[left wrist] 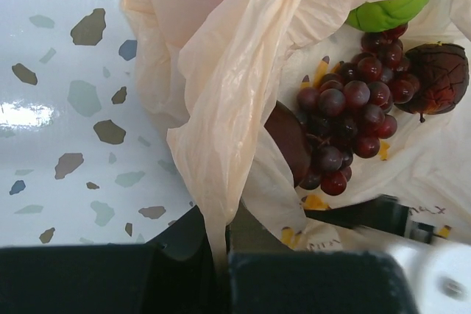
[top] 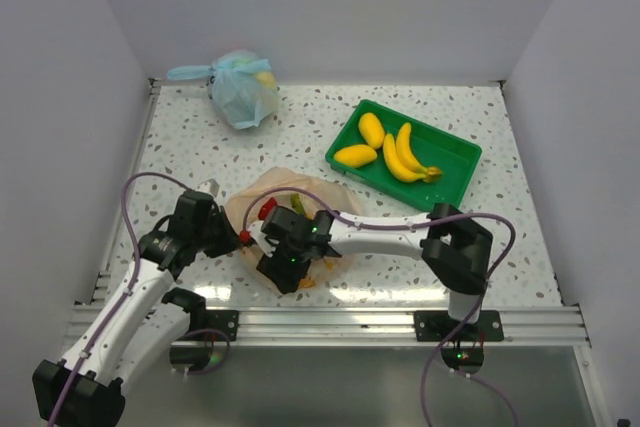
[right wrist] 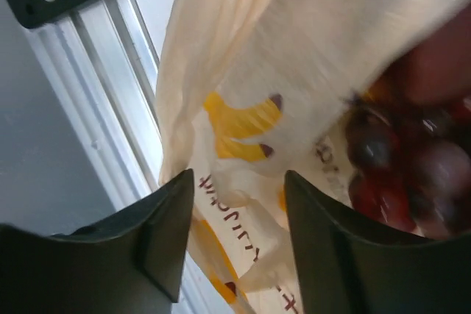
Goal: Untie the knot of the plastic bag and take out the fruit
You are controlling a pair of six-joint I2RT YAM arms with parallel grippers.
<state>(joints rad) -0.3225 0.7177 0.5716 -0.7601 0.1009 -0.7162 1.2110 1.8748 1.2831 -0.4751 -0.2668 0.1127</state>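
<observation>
left gripper [left wrist: 221, 270]: clamped on bag rim, left of the tray; keep grip firm and pull outward so the mouth gapes
bag [top: 300, 192]: left of and nearer than green tray [top: 455, 150]; thin pale orange, crumpled, yellow prints, mouth open
grapes [left wrist: 353, 119]: dark purple bunch inside bag
right gripper [right wrist: 239, 182]: fingers spread, nothing pinched; should reach past film to fruit

Pale-orange bag [left wrist: 221, 93] gapes open, dark grapes [left wrist: 353, 115] inside.
</observation>
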